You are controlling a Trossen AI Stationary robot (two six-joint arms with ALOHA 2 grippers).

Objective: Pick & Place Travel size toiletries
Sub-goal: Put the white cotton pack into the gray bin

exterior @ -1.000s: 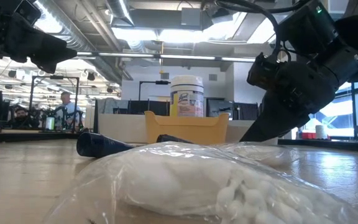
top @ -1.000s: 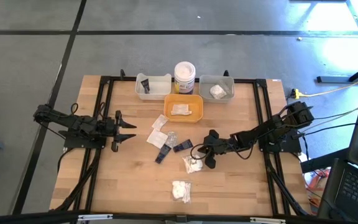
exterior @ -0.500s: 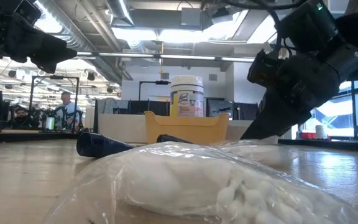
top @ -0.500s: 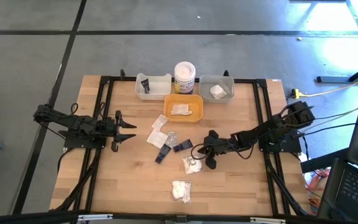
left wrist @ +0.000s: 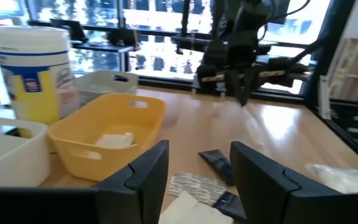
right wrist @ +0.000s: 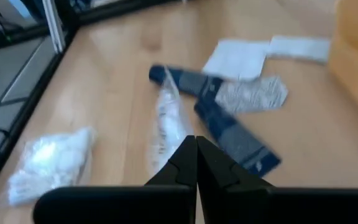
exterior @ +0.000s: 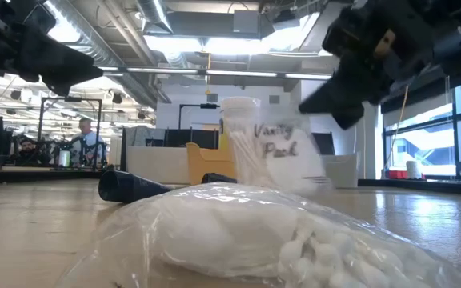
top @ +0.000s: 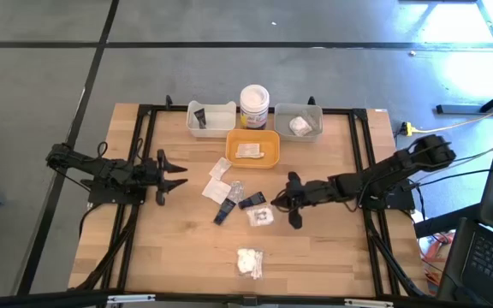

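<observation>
Wooden boards are forming the table (top: 178,257), and on its left side the left gripper (top: 176,178) is waiting with its fingers standing apart and nothing between them, just beside the loose items in the middle. Going to the right, two flat white sachets (top: 217,178) are lying near a small clear packet (top: 235,189), and two dark tubes (top: 222,212) are resting below them; another clear bag of white fluffy pieces (top: 249,262) is lying alone near the front edge. At the back, a white tray (top: 210,119), a white jar with a yellow label (top: 253,107), a yellow tray (top: 252,148) and a grey tray (top: 299,121) are standing in a group, and each tray is already holding one item. Further right, the right gripper (top: 283,200) is pinching a clear bag with white pieces (top: 262,216); its fingers are pressed together on the bag's edge, and the low view is showing the bag hanging above the table. I judge that the carrying step is starting. The next move is probably calling for a steady lift towards the yellow tray, with care that the thin plastic is not slipping out.
</observation>
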